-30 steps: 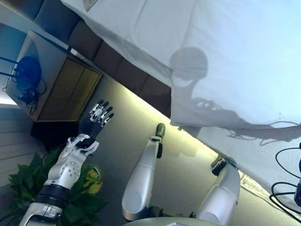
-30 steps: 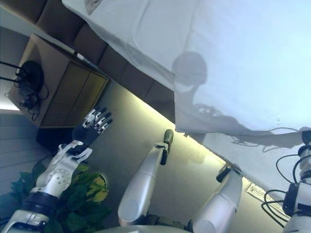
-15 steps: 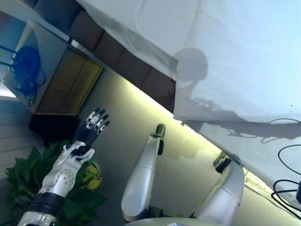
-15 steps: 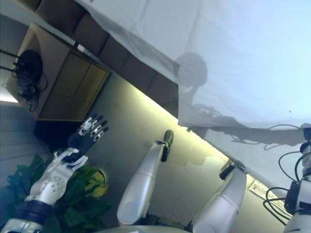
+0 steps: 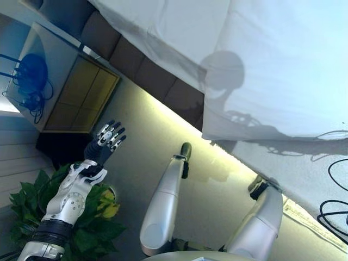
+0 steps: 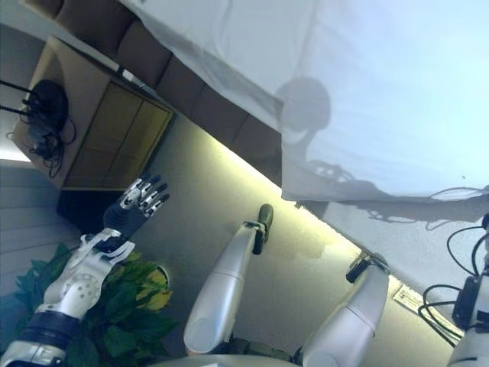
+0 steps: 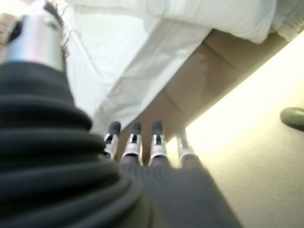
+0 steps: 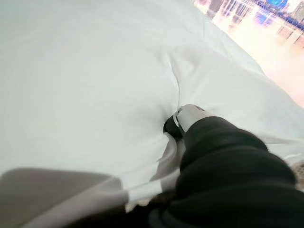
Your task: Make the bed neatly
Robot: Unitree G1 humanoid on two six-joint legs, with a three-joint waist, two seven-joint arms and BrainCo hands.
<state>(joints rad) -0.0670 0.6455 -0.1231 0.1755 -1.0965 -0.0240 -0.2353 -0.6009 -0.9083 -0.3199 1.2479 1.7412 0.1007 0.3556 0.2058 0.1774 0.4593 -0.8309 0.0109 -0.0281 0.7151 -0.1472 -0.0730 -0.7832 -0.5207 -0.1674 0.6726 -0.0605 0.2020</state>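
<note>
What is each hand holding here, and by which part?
Left hand: nothing, fingers straight. Right hand: buried in the white sheet; hold cannot be told.

A white sheet [image 5: 272, 70] lies spread over the bed, its edge overhanging.

Your two head eyes look down, sharing the white duvet [image 5: 272, 65] toward 1 o'clock. Each wrist camera faces that same bedding along its hand, the right one from very close.

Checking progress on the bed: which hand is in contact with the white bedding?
The right hand: it is pressed into the white bedding, fingers hidden. The left hand hangs over the floor, fingers straight, touching nothing.
</note>
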